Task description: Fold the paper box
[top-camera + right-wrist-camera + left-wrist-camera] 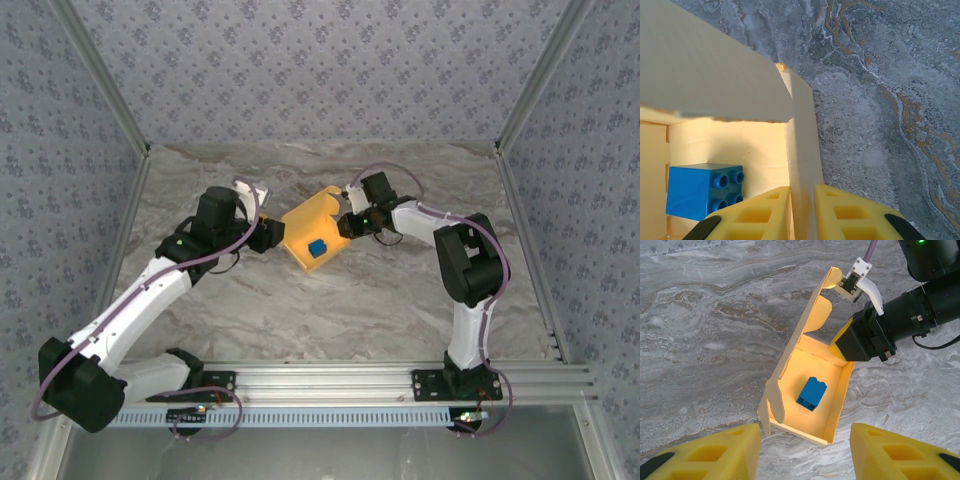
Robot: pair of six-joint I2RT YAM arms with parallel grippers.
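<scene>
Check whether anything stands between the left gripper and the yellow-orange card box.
Nothing visible does. The left gripper is open, facing the near wall of the yellow-orange card box across bare tabletop. The small blue plastic cube lies inside the box, and the right gripper pinches one side wall, off that path.

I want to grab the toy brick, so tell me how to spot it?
Look at the middle of the marble table, where a yellow-orange paper box lies open. Inside it sits one small blue brick with round studs, the only blue thing there.
</scene>
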